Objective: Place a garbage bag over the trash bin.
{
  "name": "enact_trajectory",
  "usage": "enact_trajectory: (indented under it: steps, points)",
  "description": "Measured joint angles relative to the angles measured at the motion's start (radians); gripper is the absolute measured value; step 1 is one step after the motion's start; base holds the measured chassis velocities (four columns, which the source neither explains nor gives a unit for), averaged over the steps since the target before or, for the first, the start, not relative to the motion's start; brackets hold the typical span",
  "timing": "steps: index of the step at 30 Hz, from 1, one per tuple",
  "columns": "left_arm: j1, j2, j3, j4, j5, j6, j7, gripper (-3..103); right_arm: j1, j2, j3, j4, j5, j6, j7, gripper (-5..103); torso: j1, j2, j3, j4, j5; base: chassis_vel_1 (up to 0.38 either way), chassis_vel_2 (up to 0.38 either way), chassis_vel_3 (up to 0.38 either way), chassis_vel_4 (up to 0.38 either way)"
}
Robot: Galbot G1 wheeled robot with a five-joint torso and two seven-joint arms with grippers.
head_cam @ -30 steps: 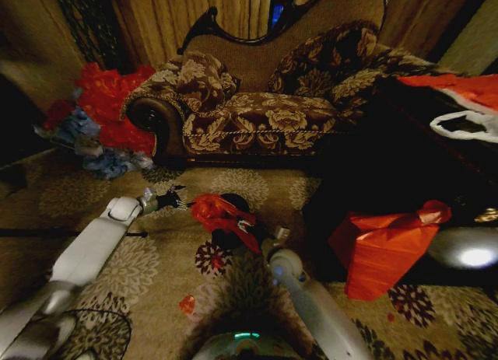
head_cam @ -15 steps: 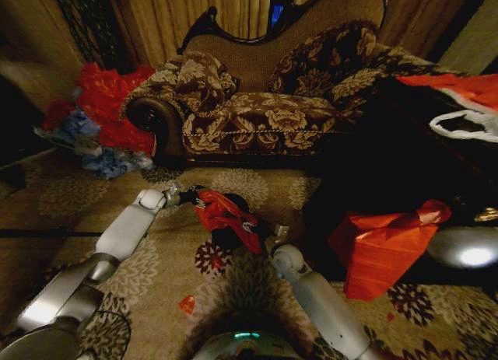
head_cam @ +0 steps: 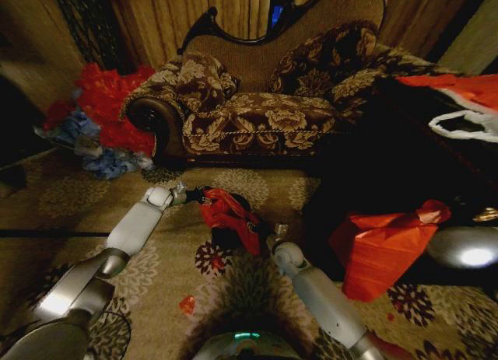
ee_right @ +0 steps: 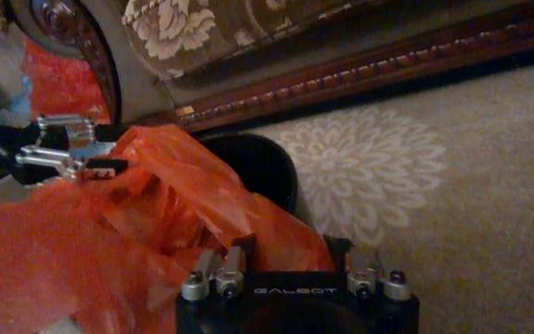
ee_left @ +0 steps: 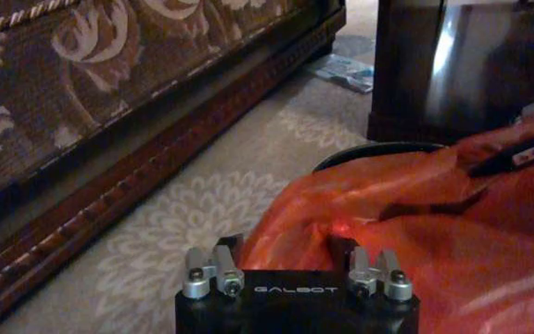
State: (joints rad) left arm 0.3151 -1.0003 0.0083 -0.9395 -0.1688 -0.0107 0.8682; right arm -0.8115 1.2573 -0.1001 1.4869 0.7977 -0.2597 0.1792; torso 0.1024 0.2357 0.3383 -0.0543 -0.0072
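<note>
Both arms at the small black cylindrical trash bin (head_cam: pixel 227 237) on the carpet. Left hand (head_cam: pixel 194 194), at the bin's left, is closing on an edge of the thin glossy red plastic garbage bag (head_cam: pixel 228 213). Bag lies crumpled over the bin's mouth; part of the rim is uncovered. Right hand (head_cam: pixel 264 232), at the bin's right, is closing on the other edge. Judged: spreading and seating remain. Bin contents hidden.

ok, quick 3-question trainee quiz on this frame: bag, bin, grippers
1. True or false: the garbage bag lies flat on the sofa.
2. Which grippers touch the bag? A) left only B) right only C) both
3. Fill in: the trash bin's mouth is partly ____ by the bag.

Key
1. False: it is bunched over the bin on the carpet.
2. C: left gripper and right gripper each meet it from opposite sides.
3. covered
</note>
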Motion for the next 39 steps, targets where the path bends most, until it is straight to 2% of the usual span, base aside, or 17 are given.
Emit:
enact_trajectory:
  steps: [1, 4, 5, 7, 8, 10, 14, 16, 18, 19, 23, 32, 37, 39]
  points:
    - [0.0, 0.0, 0.0, 0.0, 0.0, 0.0, 0.0, 64, 0.0, 0.0, 0.0, 0.0, 0.0, 0.0, 0.0, 48, 0.0, 0.0, 0.0, 0.0, 0.0, 0.0, 0.0, 0.0, 0.0]
    - [0.012, 0.007, -0.004, -0.018, -0.01, 0.002, 0.001, 53, -0.005, -0.004, -0.006, 0.013, -0.001, 0.0, 0.003, 32, 0.0, 0.0, 0.0, 0.0, 0.0001, 0.0, 0.0, 0.0, 0.0]
    - [0.012, 0.007, -0.004, -0.018, -0.01, 0.002, 0.001, 53, -0.005, -0.004, -0.006, 0.013, -0.001, 0.0, 0.003, 32, 0.0, 0.0, 0.0, 0.0, 0.0001, 0.0, 0.0, 0.0, 0.0]
    - [0.021, 0.013, -0.013, -0.026, -0.011, 0.005, -0.004, 49, -0.006, -0.01, -0.013, 0.026, -0.005, 0.0, 0.01, 21, 0.0, 0.0, 0.0, -0.0001, -0.0003, 0.0, 0.0, 0.0, 0.0]
    - [0.03, 0.015, -0.023, -0.032, -0.009, 0.007, -0.005, 41, -0.005, -0.012, -0.017, 0.031, -0.011, 0.0, 0.015, 16, 0.0, 0.0, 0.0, -0.0003, -0.0004, 0.0, 0.0, 0.0, 0.0]
    - [0.038, 0.016, -0.031, -0.039, -0.008, 0.008, -0.006, 41, -0.004, -0.013, -0.021, 0.034, -0.014, 0.0, 0.017, 16, 0.0, 0.0, 0.0, -0.0004, -0.0004, 0.0, 0.0, 0.0, 0.0]
    - [0.071, 0.028, -0.057, -0.066, -0.007, 0.012, -0.007, 25, 0.004, -0.019, -0.038, 0.061, -0.025, -0.006, 0.036, 2, 0.0, 0.0, 0.0, 0.0, -0.0001, 0.0, 0.0, 0.0, 0.0]
    - [0.077, 0.03, -0.062, -0.071, -0.007, 0.012, -0.007, 25, 0.005, -0.023, -0.042, 0.071, -0.025, -0.009, 0.039, 2, 0.0, 0.0, 0.001, 0.0002, -0.0002, 0.0, 0.0, 0.0, 0.0]
    - [0.092, 0.037, -0.074, -0.084, -0.009, 0.012, -0.009, 18, 0.009, -0.034, -0.055, 0.105, -0.026, -0.015, 0.052, 1, 0.0, 0.0, 0.001, 0.0003, 0.0, 0.0, 0.0, 0.0, 0.0]
    - [0.092, 0.037, -0.074, -0.084, -0.009, 0.012, -0.009, 18, 0.009, -0.034, -0.055, 0.105, -0.026, -0.015, 0.052, 1, 0.0, 0.0, 0.001, 0.0003, 0.0, 0.0, 0.0, 0.0, 0.0]
    - [0.128, 0.05, -0.092, -0.109, -0.024, 0.01, -0.024, 3, 0.022, -0.041, -0.077, 0.154, -0.044, -0.019, 0.073, 0, 0.0, 0.0, 0.0, -0.0003, -0.0001, 0.0, 0.0, 0.0, 0.0]
    - [0.178, 0.076, -0.113, -0.145, -0.063, 0.005, -0.049, 0, 0.055, -0.038, -0.108, 0.193, -0.058, -0.023, 0.096, 0, 0.0, 0.0, 0.0, 0.0, -0.0003, 0.0, 0.0, 0.0, 0.0]
    - [0.197, 0.087, -0.122, -0.166, -0.084, 0.008, -0.06, 0, 0.081, -0.034, -0.11, 0.156, -0.064, -0.023, 0.089, 0, 0.0, 0.0, 0.0, 0.0, -0.0001, 0.0, 0.0, 0.0, 0.0]
    - [0.199, 0.082, -0.123, -0.168, -0.09, 0.027, -0.074, 0, 0.093, -0.036, -0.104, 0.12, -0.064, -0.022, 0.076, 0, 0.0, 0.0, 0.0, 0.0001, 0.0, 0.0, 0.0, 0.0, 0.0]
